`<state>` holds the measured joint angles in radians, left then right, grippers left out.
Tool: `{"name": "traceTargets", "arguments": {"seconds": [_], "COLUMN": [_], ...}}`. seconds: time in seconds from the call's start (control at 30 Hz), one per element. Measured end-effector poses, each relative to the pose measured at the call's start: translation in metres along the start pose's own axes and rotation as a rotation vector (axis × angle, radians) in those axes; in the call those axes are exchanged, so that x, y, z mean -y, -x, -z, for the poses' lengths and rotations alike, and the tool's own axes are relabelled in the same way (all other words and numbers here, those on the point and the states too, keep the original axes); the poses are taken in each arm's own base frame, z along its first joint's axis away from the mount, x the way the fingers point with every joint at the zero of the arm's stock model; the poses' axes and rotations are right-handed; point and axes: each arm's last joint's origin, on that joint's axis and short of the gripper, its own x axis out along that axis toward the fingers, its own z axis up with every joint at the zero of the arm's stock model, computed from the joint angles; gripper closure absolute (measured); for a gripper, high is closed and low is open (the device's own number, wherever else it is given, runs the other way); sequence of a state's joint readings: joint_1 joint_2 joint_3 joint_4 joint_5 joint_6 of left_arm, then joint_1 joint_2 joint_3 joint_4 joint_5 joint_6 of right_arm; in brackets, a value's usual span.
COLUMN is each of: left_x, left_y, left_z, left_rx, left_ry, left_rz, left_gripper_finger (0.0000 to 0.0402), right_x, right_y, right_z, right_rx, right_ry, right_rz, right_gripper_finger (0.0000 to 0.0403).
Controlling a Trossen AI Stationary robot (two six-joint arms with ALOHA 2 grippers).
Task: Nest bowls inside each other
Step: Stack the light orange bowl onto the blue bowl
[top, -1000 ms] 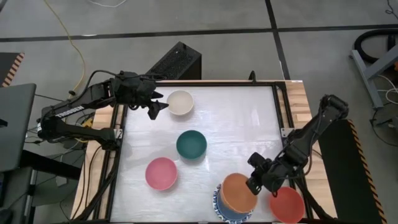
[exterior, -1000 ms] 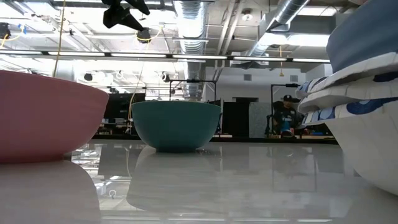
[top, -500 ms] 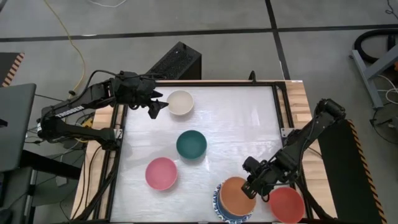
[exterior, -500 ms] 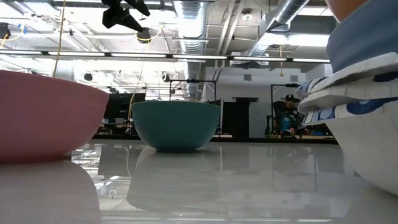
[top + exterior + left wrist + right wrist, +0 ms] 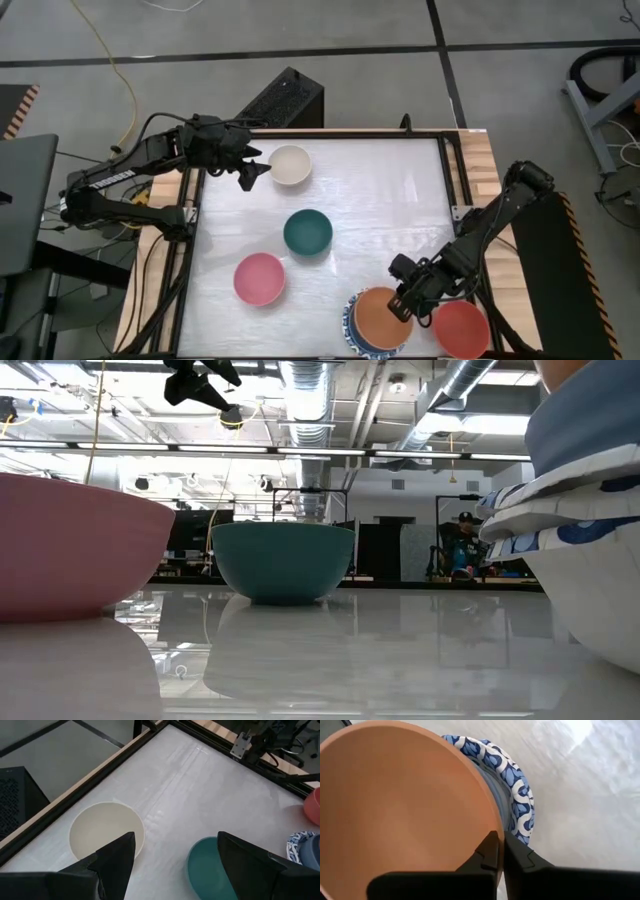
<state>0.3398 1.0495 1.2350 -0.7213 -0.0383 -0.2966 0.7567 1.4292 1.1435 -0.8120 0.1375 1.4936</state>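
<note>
— Looking at the near right of the table (image 5: 400,190): what has the right gripper (image 5: 403,302) got?
— Its fingers (image 5: 492,851) pinch the rim of the orange bowl (image 5: 381,316), one inside the wall, one outside, almost closed on it. That bowl sits on top of a stack (image 5: 352,330): under it a blue bowl (image 5: 590,420), then white bowls with blue-patterned rims (image 5: 517,800).
— And just right of the stack?
— The red bowl (image 5: 461,328), alone, at the near right corner.
— Where is the left gripper (image 5: 252,172)?
— At the far left, above the table, jaws spread wide and holding nothing. The cream bowl (image 5: 290,165) lies just beside it, under its left finger (image 5: 107,862) in the wrist view.
— The rest of the bowls?
— The green bowl (image 5: 307,232) is mid-table, upright. The pink bowl (image 5: 259,278) is nearer and to the left of it, apart from it. In the low view pink fills the left and the stack the right edge.
</note>
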Motion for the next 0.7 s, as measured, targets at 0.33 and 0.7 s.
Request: {"name": "traceTargets", "arguments": {"seconds": [0.33,0.7], "left_x": [0.0,0.0004], "left_y": [0.0,-0.0002], "left_z": [0.0002,0.0008], "left_rx": [-0.002,-0.012], "left_ry": [0.001,-0.031], "left_rz": [0.0,0.017], "left_gripper_finger": [0.0132,0.0132], "right_x": [0.0009,0.0015], "right_y": [0.0001,0.0008], "right_z": [0.0,-0.0032], "right_rx": [-0.001,0.047], "right_ry": [0.026,0.043], "right_rz": [0.009,0.014], "right_gripper_finger": [0.0306,0.0219]}}
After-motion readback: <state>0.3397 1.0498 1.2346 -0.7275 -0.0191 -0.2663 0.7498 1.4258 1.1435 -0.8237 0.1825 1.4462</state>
